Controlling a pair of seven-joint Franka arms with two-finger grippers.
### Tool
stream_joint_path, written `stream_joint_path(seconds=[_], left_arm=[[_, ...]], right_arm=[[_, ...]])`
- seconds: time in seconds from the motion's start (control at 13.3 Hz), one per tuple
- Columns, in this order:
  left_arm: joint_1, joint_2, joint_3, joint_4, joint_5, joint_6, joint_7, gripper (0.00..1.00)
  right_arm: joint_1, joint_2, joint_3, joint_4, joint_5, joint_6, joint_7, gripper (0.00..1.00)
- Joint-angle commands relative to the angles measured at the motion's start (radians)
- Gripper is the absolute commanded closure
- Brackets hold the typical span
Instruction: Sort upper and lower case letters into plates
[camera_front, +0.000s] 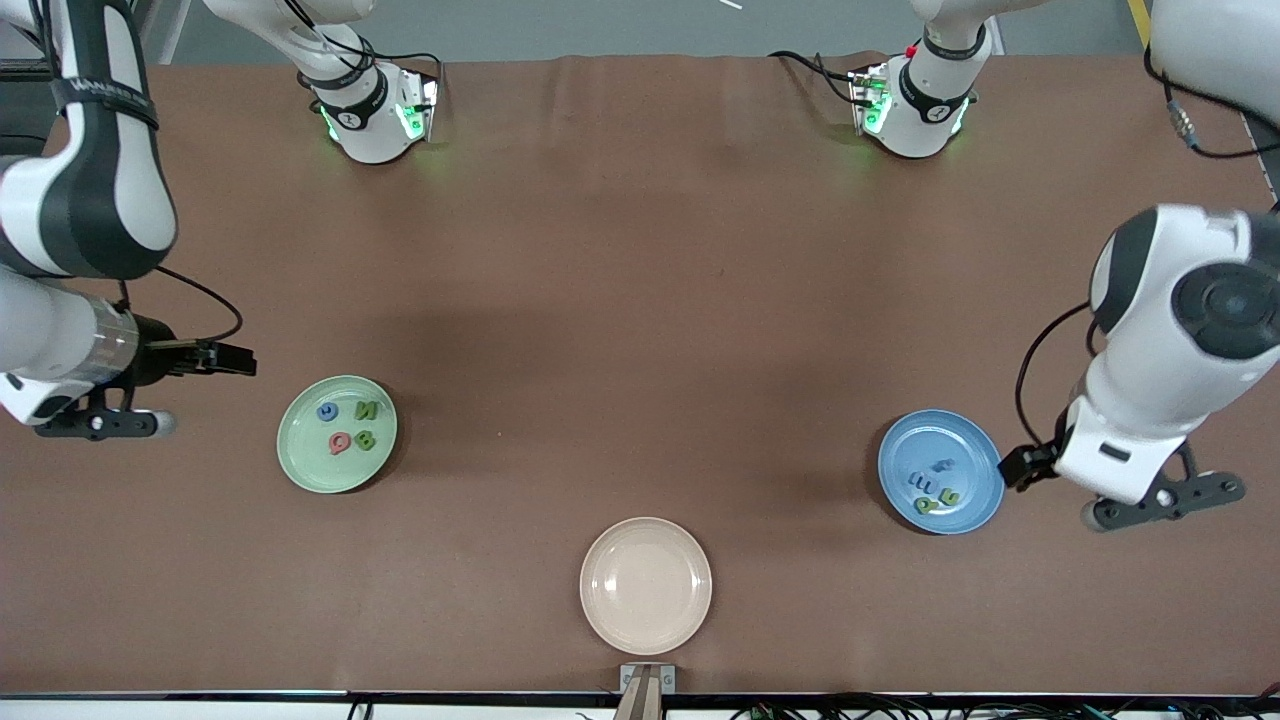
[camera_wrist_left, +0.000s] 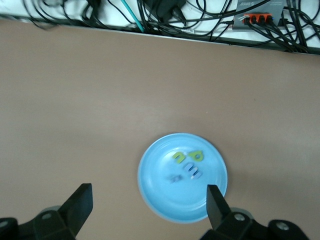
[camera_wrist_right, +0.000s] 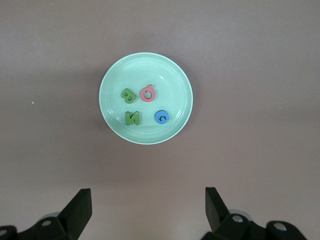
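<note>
Currently on the brown desk (camera_front: 640, 250): one pale mint green round plate (camera_front: 300, 458), toward the right arm's end, holding four small foam letters: a blue one (camera_wrist_right: 162, 117), a pink one (camera_wrist_right: 148, 93) and two green ones (camera_wrist_right: 129, 95), reading as capitals as far as can be told. One medium blue round plate (camera_front: 975, 500), toward the left arm's end, holding about four small letters, yellow-green (camera_wrist_left: 196, 155) and pale blue (camera_wrist_left: 192, 171), too blurred to read. One cream-beige round plate (camera_front: 646, 585), nearest the front camera, between the two, bare.

Right gripper (camera_wrist_right: 148, 210): up in the air beside the mint plate, fingers wide apart, holding nothing. Left gripper (camera_wrist_left: 149, 205): over the blue plate's edge, fingers wide apart, holding nothing.

Progress, judged: no loose letters show on the desk, so sorting appears complete; nothing evident remains.
</note>
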Motion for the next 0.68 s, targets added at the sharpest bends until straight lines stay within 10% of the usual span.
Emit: stream_joint_path(seconds=[0.0, 0.23, 0.6], left_arm=[[0.010, -0.115, -0.019, -0.035, -0.077, -0.101, 0.044, 0.00], [0.013, -0.199, -0.007, -0.041, -0.192, -0.164, 0.128, 0.00], [-0.157, -0.403, 0.327, -0.200, -0.469, -0.215, 0.334, 0.00]], right_arm=[[-0.013, 0.014, 0.013, 0.064, -0.019, -0.033, 0.014, 0.00], [-0.019, 0.020, 0.012, 0.113, -0.017, -0.039, 0.012, 0.00], [-0.028, 0.012, 0.016, 0.164, -0.004, -0.124, 0.015, 0.00]])
